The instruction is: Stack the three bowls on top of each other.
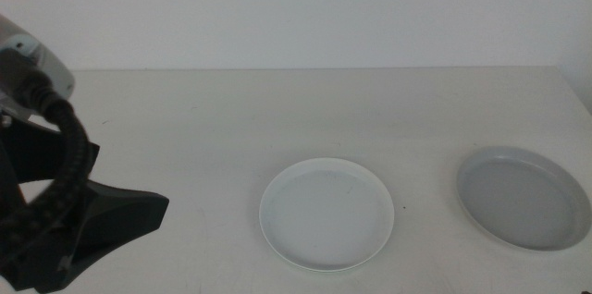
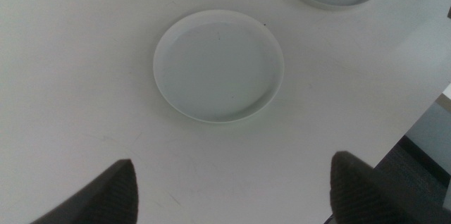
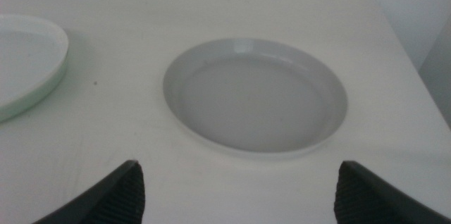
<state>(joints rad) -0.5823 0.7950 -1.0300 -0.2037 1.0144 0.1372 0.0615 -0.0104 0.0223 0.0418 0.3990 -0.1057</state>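
From the middle camera we see two bowls well apart on the white table (image 1: 231, 118): a pale bowl (image 1: 326, 214) near the middle and a grey bowl (image 1: 523, 198) at the right; the left arm (image 1: 55, 202) fills the left side.

At the left wrist, the left gripper (image 2: 232, 189) hangs spread wide short of the pale bowl (image 2: 218, 65), empty.

At the right wrist, the right gripper (image 3: 236, 192) stands wide apart, just short of the grey bowl (image 3: 255, 96), holding nothing

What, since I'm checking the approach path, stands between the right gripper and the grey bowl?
Nothing visible: only bare table lies between the open right gripper and the grey bowl. The other bowl sits aside, nearer the left gripper.
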